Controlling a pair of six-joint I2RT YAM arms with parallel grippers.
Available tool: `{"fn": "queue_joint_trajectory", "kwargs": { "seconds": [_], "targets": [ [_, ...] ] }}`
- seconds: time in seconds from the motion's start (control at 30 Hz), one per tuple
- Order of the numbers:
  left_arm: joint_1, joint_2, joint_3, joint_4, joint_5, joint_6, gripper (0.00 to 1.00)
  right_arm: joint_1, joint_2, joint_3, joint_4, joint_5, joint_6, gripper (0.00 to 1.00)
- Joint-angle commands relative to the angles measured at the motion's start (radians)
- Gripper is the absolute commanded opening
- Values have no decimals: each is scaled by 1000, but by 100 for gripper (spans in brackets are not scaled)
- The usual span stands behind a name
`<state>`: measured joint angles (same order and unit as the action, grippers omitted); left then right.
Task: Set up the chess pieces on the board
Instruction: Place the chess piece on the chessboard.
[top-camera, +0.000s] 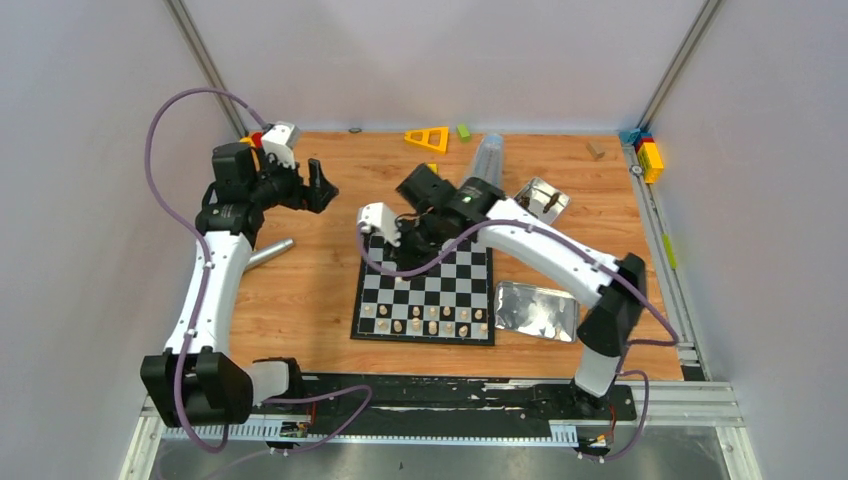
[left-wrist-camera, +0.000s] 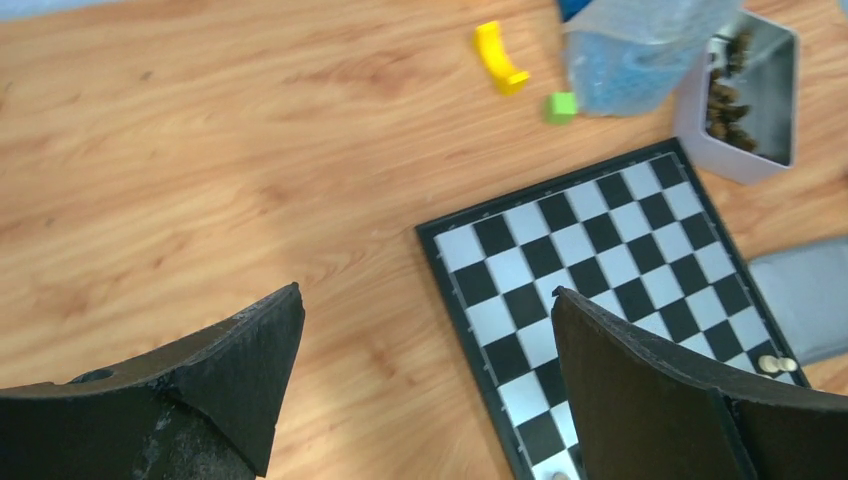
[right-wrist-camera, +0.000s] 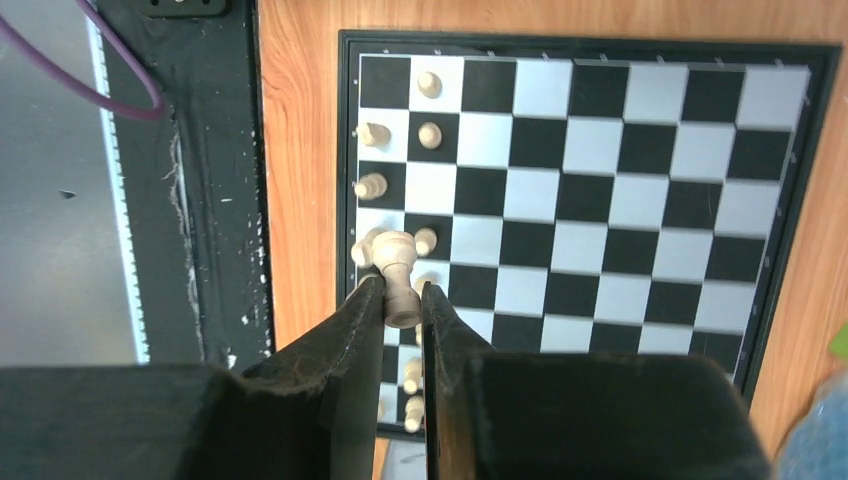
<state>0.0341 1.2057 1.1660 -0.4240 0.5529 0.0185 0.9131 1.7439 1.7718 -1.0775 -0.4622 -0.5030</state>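
Chess piece (right-wrist-camera: 398, 272): pale cream, smooth, waisted; pinched by right gripper (right-wrist-camera: 403, 298).
Board (right-wrist-camera: 590, 42): flat, glossy checks, thin black rim.
Left gripper (left-wrist-camera: 428, 295): matte black wedges, spread wide.

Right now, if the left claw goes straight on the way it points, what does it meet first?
Likely the wooden table, just off the board's corner. The left claw is open and empty, so one side could catch the board's rim. Depth is unclear.
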Motion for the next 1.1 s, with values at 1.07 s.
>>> {"fn": "queue_joint_trajectory", "kwargs": {
  "seconds": [1.07],
  "targets": [
    [164, -118, 2, -88, -49, 41, 100, 334, 639, 550, -186, 369, -221, 0]
  ]
}}
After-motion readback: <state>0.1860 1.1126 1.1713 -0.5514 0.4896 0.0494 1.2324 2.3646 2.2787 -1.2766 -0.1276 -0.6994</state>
